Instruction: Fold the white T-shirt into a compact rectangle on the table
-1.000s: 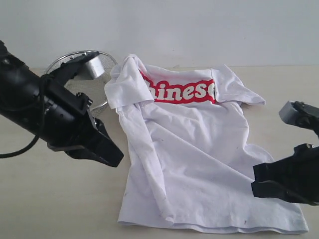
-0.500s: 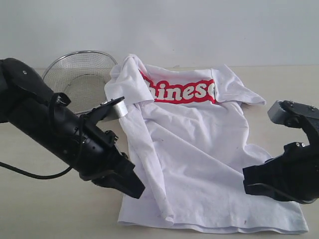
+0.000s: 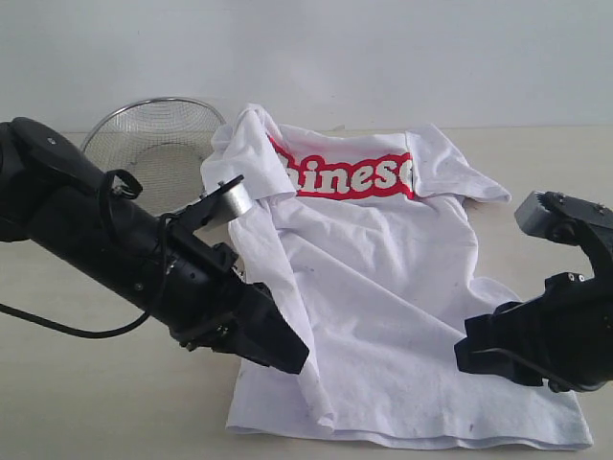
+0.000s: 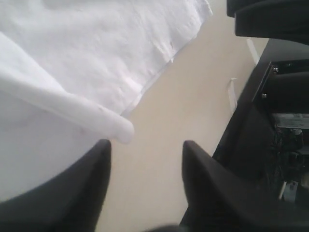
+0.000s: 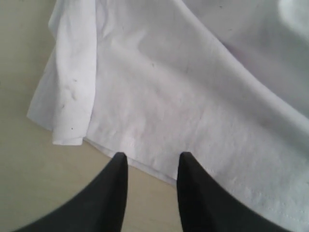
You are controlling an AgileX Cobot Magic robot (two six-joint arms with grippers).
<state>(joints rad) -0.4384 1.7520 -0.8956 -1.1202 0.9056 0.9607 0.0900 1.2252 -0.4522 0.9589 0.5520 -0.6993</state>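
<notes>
The white T-shirt [image 3: 383, 287] lies spread on the table [image 3: 96, 402], red lettering at the far end and its left side folded inward in a long ridge. My left gripper [image 3: 292, 359] is low at the shirt's lower left edge. It is open [image 4: 146, 145], with bare table between the fingers and a rolled fold of the shirt [image 4: 72, 108] just ahead of one fingertip. My right gripper [image 3: 465, 350] hovers at the shirt's lower right side. It is open too [image 5: 152, 157], its tips straddling the hem of the shirt [image 5: 193, 96] and holding nothing.
A round wire-mesh basket [image 3: 158, 144] stands at the back left, beside the shirt's sleeve. Bare tabletop lies left of the shirt and along its right side [image 3: 556, 172]. A dark structure [image 4: 285, 121] stands past the table edge in the left wrist view.
My left arm swung down and right, from beside the basket to the shirt's lower left edge. The right gripper crept left onto the shirt. Both grippers went from shut to open.
</notes>
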